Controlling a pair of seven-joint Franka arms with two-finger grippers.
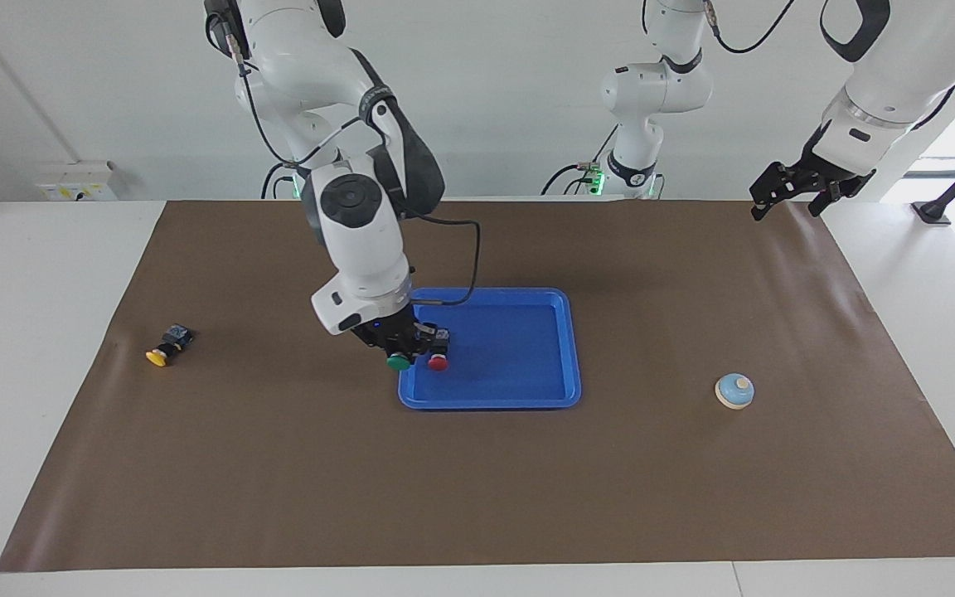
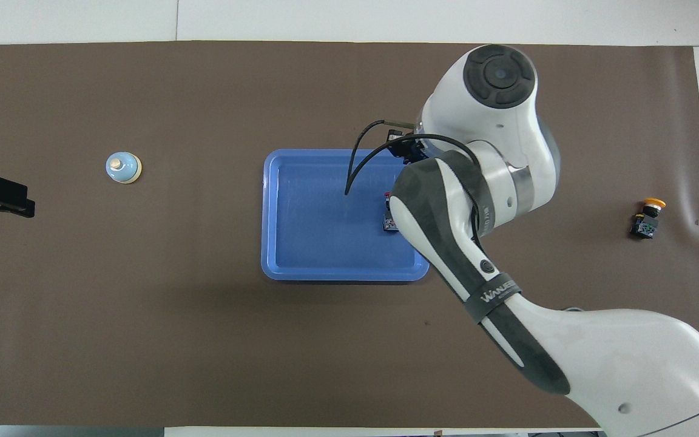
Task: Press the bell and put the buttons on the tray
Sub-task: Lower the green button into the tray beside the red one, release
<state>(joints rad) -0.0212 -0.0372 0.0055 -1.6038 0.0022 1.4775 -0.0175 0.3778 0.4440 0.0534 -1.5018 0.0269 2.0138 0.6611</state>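
The right end effector [image 1: 399, 355] is clamped on the green button [image 1: 399, 361], held over the tray [image 1: 527, 398] edge toward the right arm's end, mid-surface [image 1: 477, 497], beside the red button [image 1: 438, 361] in the tray. The yellow button [image 1: 158, 357] lies near the surface edge at the right arm's end. The bell [image 1: 734, 390] sits toward the left arm's end. The left end effector [image 1: 792, 195], fingers spread and empty, waits high over the middle of that end's edge.

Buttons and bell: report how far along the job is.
Done: the red button lies in the tray. In hand: the right gripper, shut on the green button, is over the tray's rim. Left: the yellow button lies on the table toward the right arm's end; whether the bell has been pressed cannot be told. The left gripper waits, open.
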